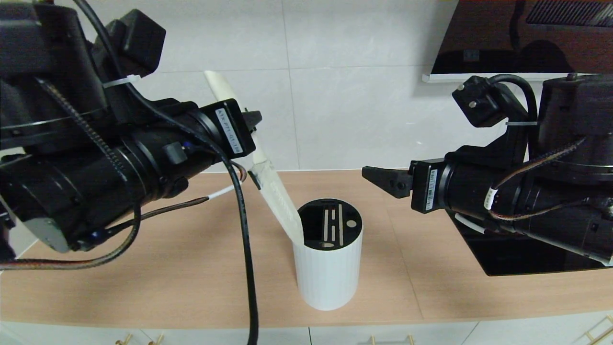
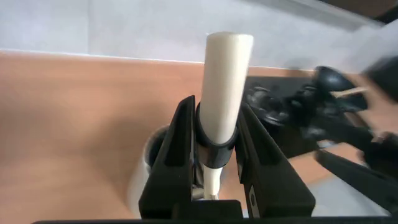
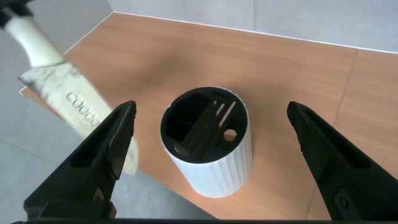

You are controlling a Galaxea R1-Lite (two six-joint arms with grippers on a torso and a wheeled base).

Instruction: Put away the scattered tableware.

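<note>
- Head view: the left gripper [image 1: 254, 148] is clamping the knife [image 1: 280, 201], its tip just beside the rim of the holder [image 1: 328, 273] near the counter's [image 1: 143, 268] front edge. A missed slot risks tipping the holder.
- Left wrist view: the tilted knife may be slipping.
- Right wrist view: the right gripper [image 3: 210, 112] is hovering spread wide, steadying nothing.

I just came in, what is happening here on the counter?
The left gripper is shut on a white knife, held tilted with its blade tip near the rim of the white holder on the wooden counter, apparently not yet inside. The right gripper hangs open beside the holder, holding nothing.
</note>
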